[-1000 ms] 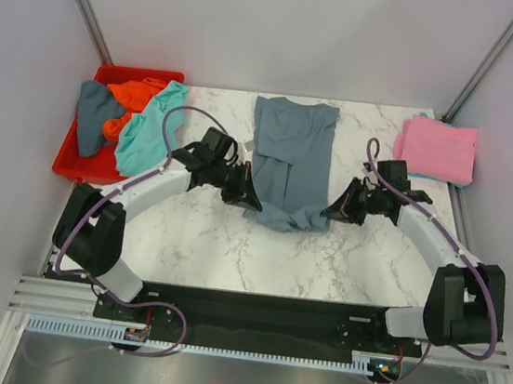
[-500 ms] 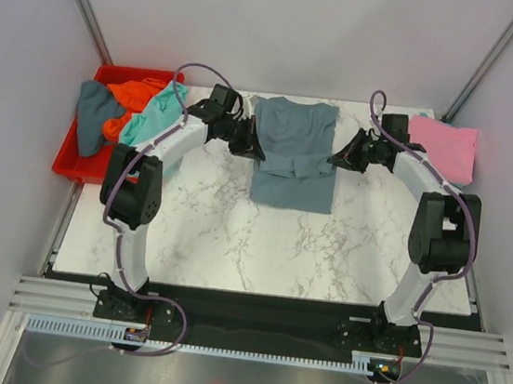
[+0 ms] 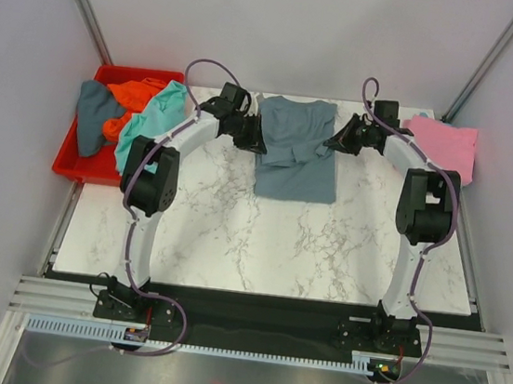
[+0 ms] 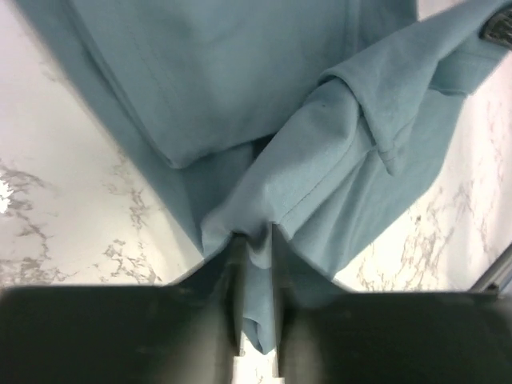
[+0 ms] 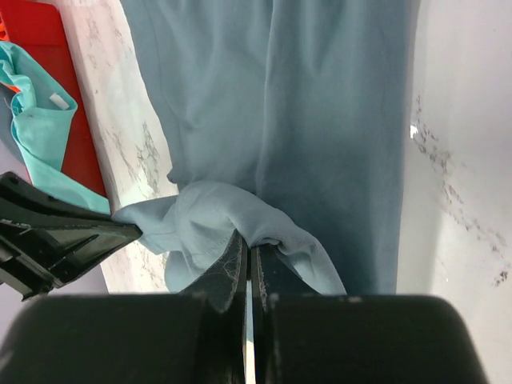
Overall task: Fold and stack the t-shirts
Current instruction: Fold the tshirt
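Marbled tabletop [image 3: 232, 236] fills your view, with the grey shirt [image 3: 292, 173] lying at its far middle, the near hem lifted back toward the collar. Your left pincer [image 3: 255, 142] and right pincer [image 3: 334, 144] each pinch a hem corner, so the fold should land square. The pink shirt [image 3: 449, 150] lies far right. The teal shirt [image 3: 147, 127] and orange shirt [image 3: 132, 97] wait at the bin [image 3: 68, 164], far left.

No legible text or labels
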You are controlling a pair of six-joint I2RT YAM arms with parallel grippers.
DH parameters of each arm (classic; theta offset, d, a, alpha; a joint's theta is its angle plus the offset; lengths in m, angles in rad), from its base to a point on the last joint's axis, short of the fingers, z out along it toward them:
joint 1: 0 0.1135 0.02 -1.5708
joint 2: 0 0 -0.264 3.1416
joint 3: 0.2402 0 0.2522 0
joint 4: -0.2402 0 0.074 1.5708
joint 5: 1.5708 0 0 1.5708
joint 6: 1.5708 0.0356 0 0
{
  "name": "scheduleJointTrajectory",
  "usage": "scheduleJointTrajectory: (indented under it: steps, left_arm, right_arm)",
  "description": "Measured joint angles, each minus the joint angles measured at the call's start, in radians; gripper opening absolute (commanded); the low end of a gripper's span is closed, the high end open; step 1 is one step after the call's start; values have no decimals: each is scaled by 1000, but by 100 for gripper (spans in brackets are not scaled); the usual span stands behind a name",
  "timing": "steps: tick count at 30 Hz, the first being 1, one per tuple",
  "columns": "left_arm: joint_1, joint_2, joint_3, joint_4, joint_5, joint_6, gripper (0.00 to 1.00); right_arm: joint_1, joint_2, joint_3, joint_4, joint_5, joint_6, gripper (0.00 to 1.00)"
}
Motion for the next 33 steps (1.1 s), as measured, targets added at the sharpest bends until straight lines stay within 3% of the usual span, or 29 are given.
scheduleJointTrajectory:
  steps: [1, 3, 5, 8, 13, 19, 27, 33]
  left_arm:
    - [0, 6, 8, 0, -15, 11, 45]
    - [0, 10, 18, -2, -49, 28, 63]
    - [0, 10, 31, -11, -78, 43, 69]
    - [0, -9, 35, -21, -105, 50, 74]
    - [2, -146, -65, -29, -91, 34, 75]
    - [2, -321, -304, -9, 6, -41, 76]
    - [2, -280, -488, -19, 70, -96, 76]
    - [1, -241, -493, -13, 86, -105, 76]
  right_arm:
    - [0, 8, 8, 5, 0, 0, 0]
    - [-1, 17, 13, 18, -5, 1, 23]
    - [-3, 21, 14, 25, -10, -2, 50]
    - [-11, 21, 21, 33, -29, -36, 59]
    - [-59, -35, -9, 23, -59, -60, 62]
    - [-166, -191, -200, -2, -122, -77, 62]
    - [-175, -195, -477, -32, -206, -43, 62]
    - [-169, -167, -506, -37, -241, -24, 61]
